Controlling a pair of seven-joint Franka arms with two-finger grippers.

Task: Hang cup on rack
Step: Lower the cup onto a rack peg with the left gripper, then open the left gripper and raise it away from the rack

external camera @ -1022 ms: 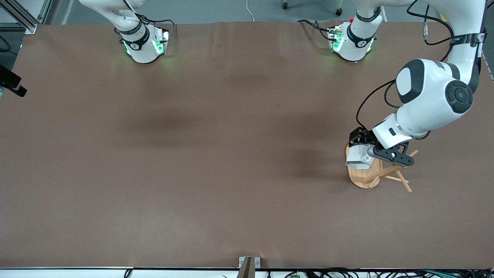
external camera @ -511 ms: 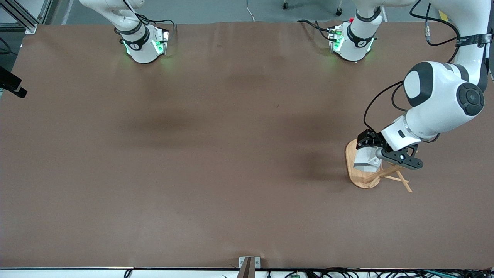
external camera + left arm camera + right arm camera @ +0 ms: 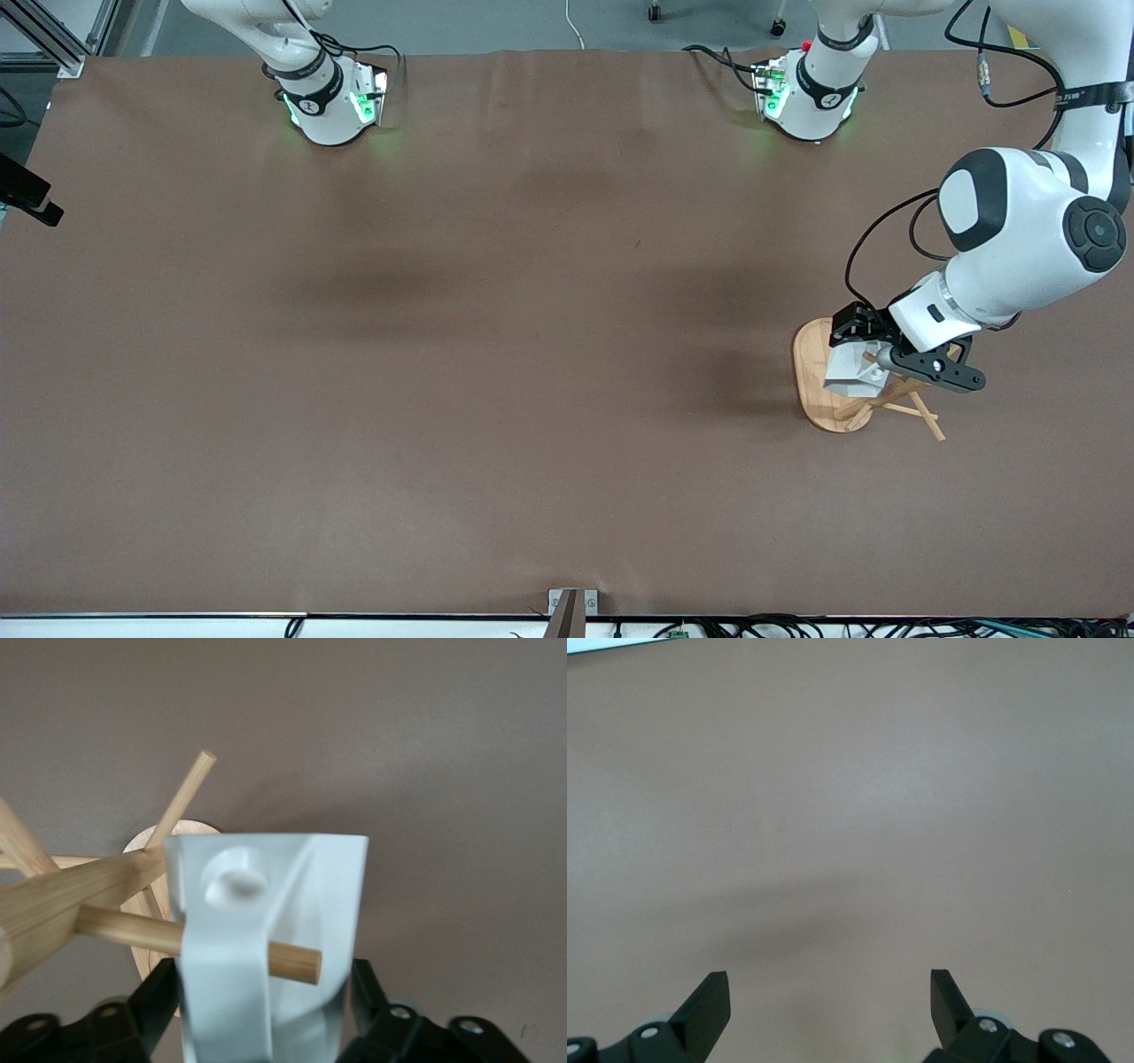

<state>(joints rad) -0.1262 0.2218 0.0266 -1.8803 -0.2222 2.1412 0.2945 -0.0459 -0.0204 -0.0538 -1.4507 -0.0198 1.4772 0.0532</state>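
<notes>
The white faceted cup is being released by my left gripper over the wooden rack at the left arm's end of the table. In the left wrist view a slanted peg passes through the handle of the cup, and the black fingers are opening on both sides of the cup. The rack's post and another peg show beside it. My right gripper is open and empty over bare table; its fingers show at the left edge of the front view.
The brown table surface stretches wide toward the right arm's end. The two arm bases stand at the table's edge farthest from the front camera. A small metal bracket sits at the edge nearest the front camera.
My left gripper has carried the cup toward the left arm's end of the table, over the rack's base and onto a peg. The right arm has not moved.
</notes>
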